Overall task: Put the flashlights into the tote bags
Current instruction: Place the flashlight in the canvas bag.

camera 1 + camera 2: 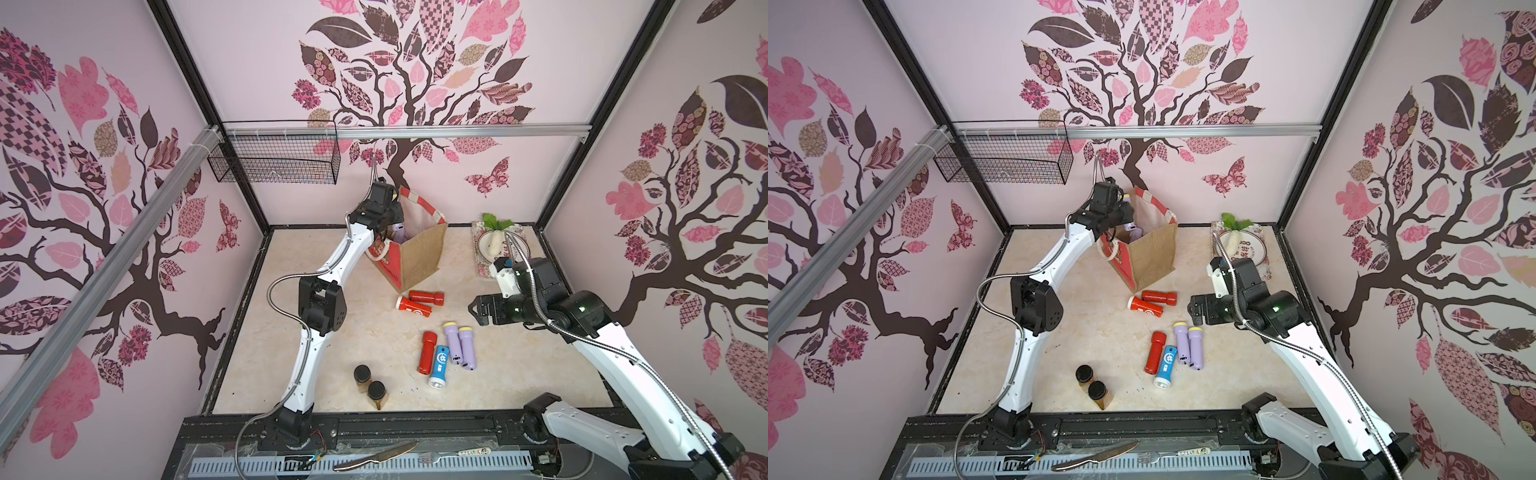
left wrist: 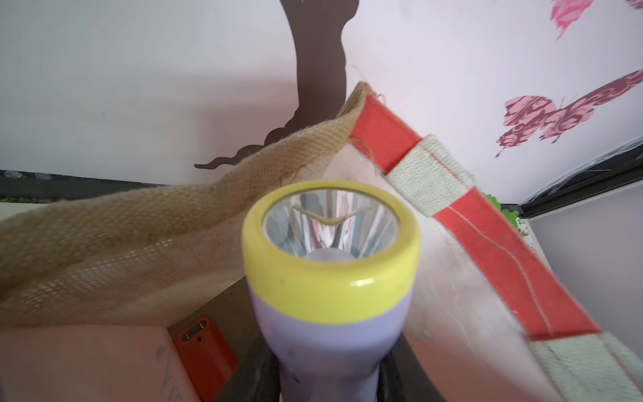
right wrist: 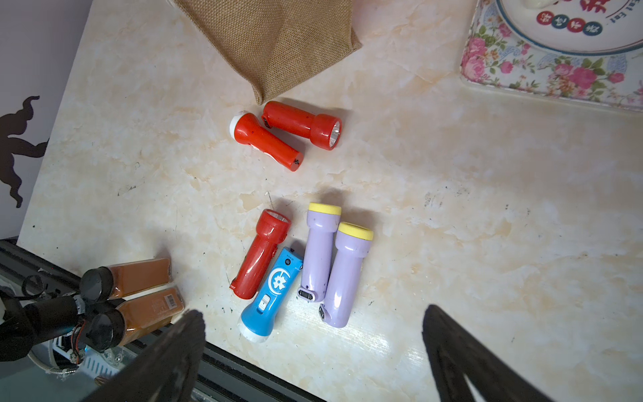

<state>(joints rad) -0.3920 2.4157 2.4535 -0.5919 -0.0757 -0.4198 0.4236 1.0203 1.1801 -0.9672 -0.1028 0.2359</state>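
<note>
The whole table (image 1: pixel 374 324) is seen from high above in both top views, facing the back wall (image 1: pixel 257 62). A lilac flashlight (image 2: pixel 330 278) is filmed closely from the left wrist; the blue flashlight (image 3: pixel 268 292) is shared by right wrist and top views

My gripper (image 3: pixel 313 309) gapes empty over the table (image 3: pixel 452 209). At twelve o'clock, close in, a red torch (image 3: pixel 262 254), a blue torch (image 3: pixel 269 296) and two lilac torches (image 3: pixel 318 254) (image 3: pixel 346 275) lie side by side. Farther at twelve, two red torches (image 3: pixel 266 141) (image 3: pixel 301 124) sit just beside the bag (image 3: pixel 271 45). Jars (image 3: pixel 139 275) (image 3: pixel 149 309) lie at nine, and a tray (image 3: pixel 542 76) at two.
</note>
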